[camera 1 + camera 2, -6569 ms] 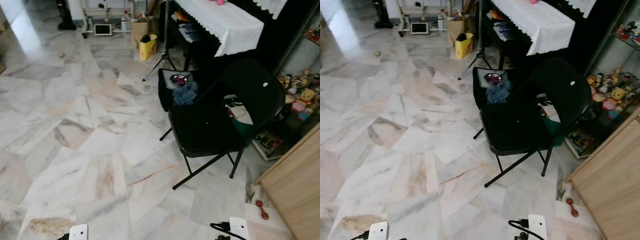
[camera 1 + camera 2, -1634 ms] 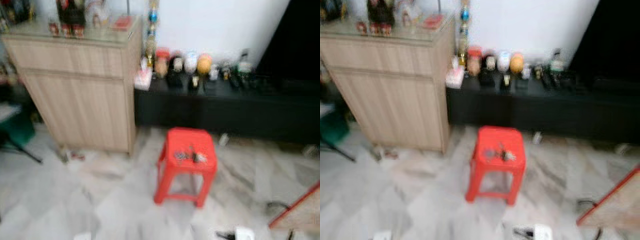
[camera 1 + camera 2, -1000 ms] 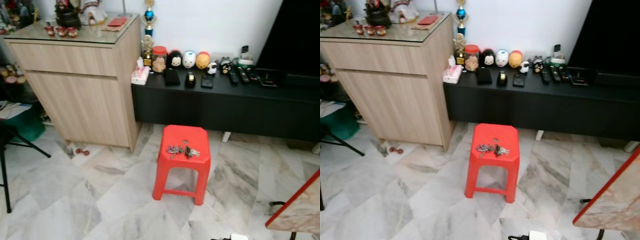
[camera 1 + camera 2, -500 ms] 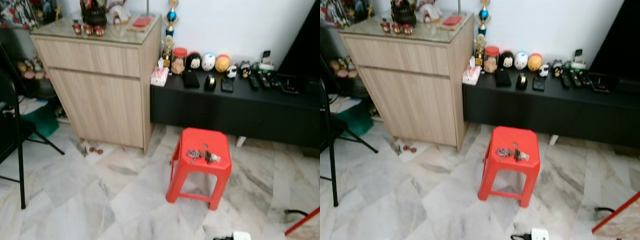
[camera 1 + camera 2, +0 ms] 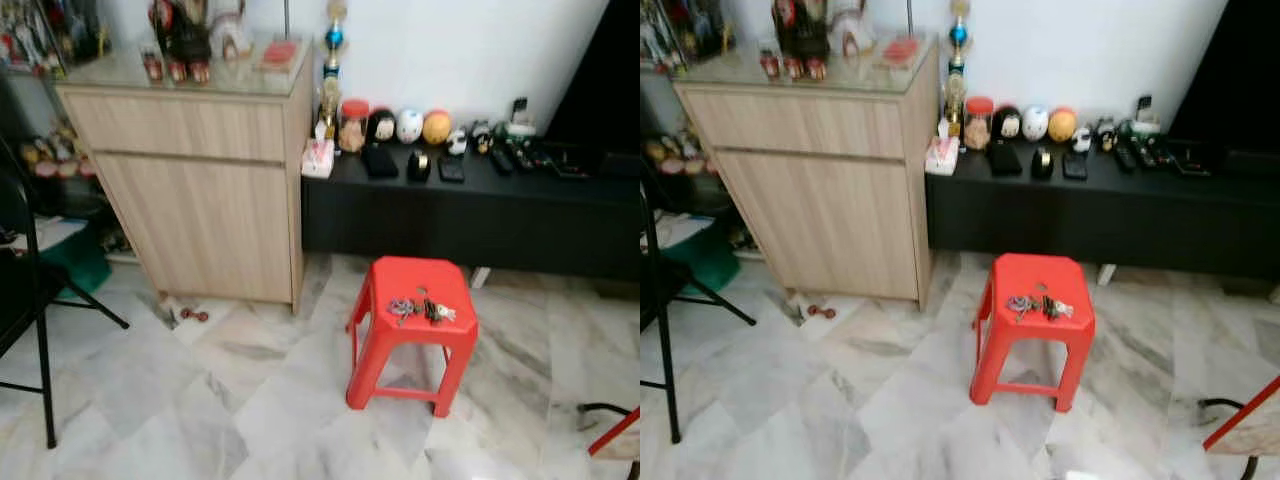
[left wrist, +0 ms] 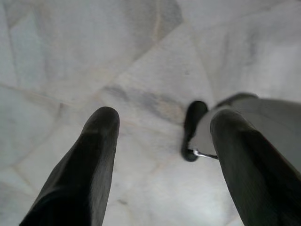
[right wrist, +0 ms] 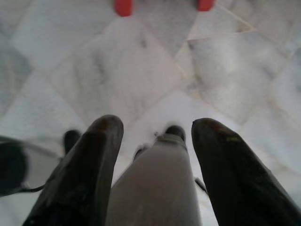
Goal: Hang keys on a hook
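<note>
A bunch of keys (image 5: pixel 420 309) lies on top of a red plastic stool (image 5: pixel 412 340) that stands on the marble floor, a little right of centre ahead of me. In the left wrist view my left gripper (image 6: pixel 162 122) hangs open over bare floor, its two black fingers (image 6: pixel 89 160) well apart. The right wrist view has my right gripper (image 7: pixel 157 127) open too, pointing down at the floor with the stool's red feet (image 7: pixel 123 6) at the edge. No hook can be made out.
A wooden cabinet (image 5: pixel 195 170) with ornaments on its glass top stands left of the stool. Behind runs a low black console (image 5: pixel 470 210) carrying jars, toys and remotes. A black folding chair (image 5: pixel 30 330) is at the far left; a red-edged board corner (image 5: pixel 615 435) at lower right.
The camera has swung from the black chair and piano area round to the cabinet and stool, then shifted slightly; the stool now sits a bit further right. The keys have not moved on it.
</note>
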Controlling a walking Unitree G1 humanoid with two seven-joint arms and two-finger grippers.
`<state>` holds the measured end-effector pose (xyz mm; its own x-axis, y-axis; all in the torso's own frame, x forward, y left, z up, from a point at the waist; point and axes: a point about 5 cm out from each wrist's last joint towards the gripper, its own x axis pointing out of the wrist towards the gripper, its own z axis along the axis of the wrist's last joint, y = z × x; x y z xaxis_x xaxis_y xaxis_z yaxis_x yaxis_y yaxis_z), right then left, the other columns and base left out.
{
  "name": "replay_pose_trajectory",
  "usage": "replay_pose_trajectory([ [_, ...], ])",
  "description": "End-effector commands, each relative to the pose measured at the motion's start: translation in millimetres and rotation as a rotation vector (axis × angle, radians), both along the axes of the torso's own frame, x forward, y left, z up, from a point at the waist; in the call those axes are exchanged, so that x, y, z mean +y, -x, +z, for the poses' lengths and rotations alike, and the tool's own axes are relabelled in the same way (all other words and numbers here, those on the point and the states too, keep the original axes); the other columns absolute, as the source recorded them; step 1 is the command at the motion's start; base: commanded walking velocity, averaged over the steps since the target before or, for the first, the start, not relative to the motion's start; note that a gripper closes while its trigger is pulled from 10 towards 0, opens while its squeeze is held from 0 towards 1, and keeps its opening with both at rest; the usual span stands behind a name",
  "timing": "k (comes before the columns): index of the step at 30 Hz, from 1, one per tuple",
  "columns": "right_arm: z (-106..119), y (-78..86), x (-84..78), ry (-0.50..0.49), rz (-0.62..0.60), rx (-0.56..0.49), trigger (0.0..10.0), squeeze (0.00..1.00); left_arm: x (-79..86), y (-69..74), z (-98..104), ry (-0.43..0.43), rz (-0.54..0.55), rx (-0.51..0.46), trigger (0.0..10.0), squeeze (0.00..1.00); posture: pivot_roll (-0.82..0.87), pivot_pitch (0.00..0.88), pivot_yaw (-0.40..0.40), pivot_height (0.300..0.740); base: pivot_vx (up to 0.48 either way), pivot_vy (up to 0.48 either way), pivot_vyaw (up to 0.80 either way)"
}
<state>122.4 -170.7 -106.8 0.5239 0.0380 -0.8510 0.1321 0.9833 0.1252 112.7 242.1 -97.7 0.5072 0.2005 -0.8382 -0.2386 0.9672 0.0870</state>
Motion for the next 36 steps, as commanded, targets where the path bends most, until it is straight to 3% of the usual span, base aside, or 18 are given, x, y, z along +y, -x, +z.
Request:
replay_pose_trajectory([
  [1, 1.6, 0.8, -18.7, 0.049, -0.023, -0.001, 10.0, 0.0, -13.4, -2.7, -2.3, 0.025, -0.036, -0.006, 10.0, 0.0, 0.15, 0.0, -0.048, 0.74, 0.0, 0.0, 0.0],
  [14, 2.3, -0.6, -18.6, 0.04, -0.027, -0.012, 10.0, 0.0, -13.8, -2.9, -2.0, 0.047, 0.018, -0.029, 10.0, 0.0, 0.16, 0.0, -0.047, 0.74, 0.0, 0.0, 0.0],
  [36, 0.5, 4.4, -16.1, 0.036, -0.05, -0.004, 10.0, 0.0, -11.6, -0.1, -2.0, 0.049, -0.024, -0.025, 10.0, 0.0, 0.14, 0.0, -0.028, 0.74, 0.0, 0.0, 0.0],
])
